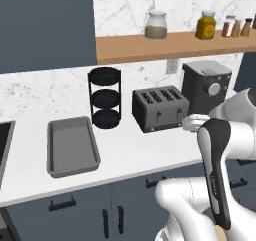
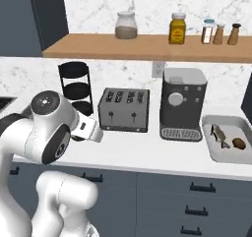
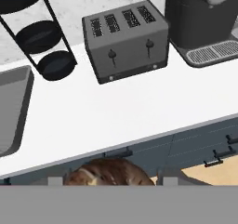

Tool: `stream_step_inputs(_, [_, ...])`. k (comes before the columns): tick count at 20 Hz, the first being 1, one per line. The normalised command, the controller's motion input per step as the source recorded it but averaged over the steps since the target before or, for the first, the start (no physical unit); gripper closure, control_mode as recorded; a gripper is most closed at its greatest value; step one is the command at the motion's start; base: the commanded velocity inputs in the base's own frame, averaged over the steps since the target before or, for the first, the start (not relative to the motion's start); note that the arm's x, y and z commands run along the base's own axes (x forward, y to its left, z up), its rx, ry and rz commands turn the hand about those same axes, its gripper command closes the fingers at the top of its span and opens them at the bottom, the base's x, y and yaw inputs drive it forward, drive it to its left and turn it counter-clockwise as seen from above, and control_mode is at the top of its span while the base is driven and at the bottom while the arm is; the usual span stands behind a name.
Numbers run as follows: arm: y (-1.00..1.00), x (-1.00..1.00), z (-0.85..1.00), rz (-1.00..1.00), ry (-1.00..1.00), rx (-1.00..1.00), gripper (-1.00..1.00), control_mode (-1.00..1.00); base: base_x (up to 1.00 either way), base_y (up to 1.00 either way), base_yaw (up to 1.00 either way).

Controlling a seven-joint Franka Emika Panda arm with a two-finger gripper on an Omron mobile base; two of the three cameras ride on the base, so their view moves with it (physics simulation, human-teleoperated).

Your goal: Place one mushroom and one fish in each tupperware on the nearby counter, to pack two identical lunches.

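Marble backsplash, wooden wall shelf (image 2: 147, 46) with jars above; off-white surface (image 1: 130, 152) over slate-blue drawers.

On the surface, left to right: empty grey tray (image 1: 72, 146), black three-tier rack (image 1: 105, 97), four-slot toaster (image 2: 124, 109), coffee machine (image 2: 182, 103), then a second grey tray (image 2: 228, 138) at the far right end.

Right tray holds a fish (image 2: 219, 135) and a small brown mushroom (image 2: 238, 143), lying just beside each other. Left tray shows nothing inside.

Hand view: a brown, mottled item (image 3: 109, 173) sits at the bottom edge between the finger tips, low in front of the drawers. Looks like a mushroom, but too cropped to be sure. The hand seems to be gripping it; jaws stand apart by about the item's width.

Key relation: hand view looks at the toaster, with the empty tray's corner (image 3: 14, 109) at upper left of that view. Judgement: if this item goes to the unfilled container, the carry runs toward the robot's left, up over the surface edge. Item's long axis cannot be told from here.

Risk, as a guess: clipping the surface edge on the way up.
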Motion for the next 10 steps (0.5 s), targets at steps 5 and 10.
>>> stream_step_inputs(5, [0.0, 0.0, 0.0, 0.0, 0.0, 0.0, 1.0, 1.0, 0.66, 1.0, 0.0])
stream_step_inputs(10, [0.0, 0.0, 0.0, 0.0, 0.0, 0.0, 1.0, 1.0, 0.67, 1.0, 0.0])
